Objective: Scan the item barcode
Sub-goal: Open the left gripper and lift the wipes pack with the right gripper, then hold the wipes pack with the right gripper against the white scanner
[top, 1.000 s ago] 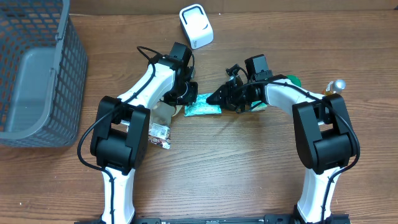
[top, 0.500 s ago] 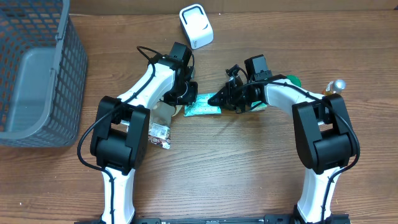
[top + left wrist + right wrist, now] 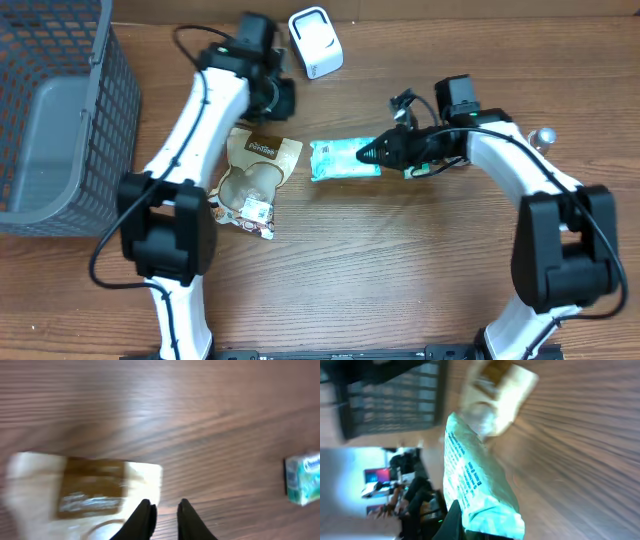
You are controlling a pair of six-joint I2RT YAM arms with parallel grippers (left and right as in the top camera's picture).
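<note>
the teal packet (image 3: 345, 160) is near the middle of the overhead frame, its right end pinched by my right tool (image 3: 368, 155), which is pressed tight on it. just left of it a brown pouch (image 3: 255, 165) lies on the desk (image 3: 380, 270), and a white scanner (image 3: 315, 42) stands at top centre. my left tool (image 3: 275, 98), fingers barely parted and empty, hangs just left of the scanner.

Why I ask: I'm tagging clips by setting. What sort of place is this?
Probably a mock shop checkout set up in a lab: a white scanner, a grey basket and packaged goods such as the teal packet on a wooden table.
</note>
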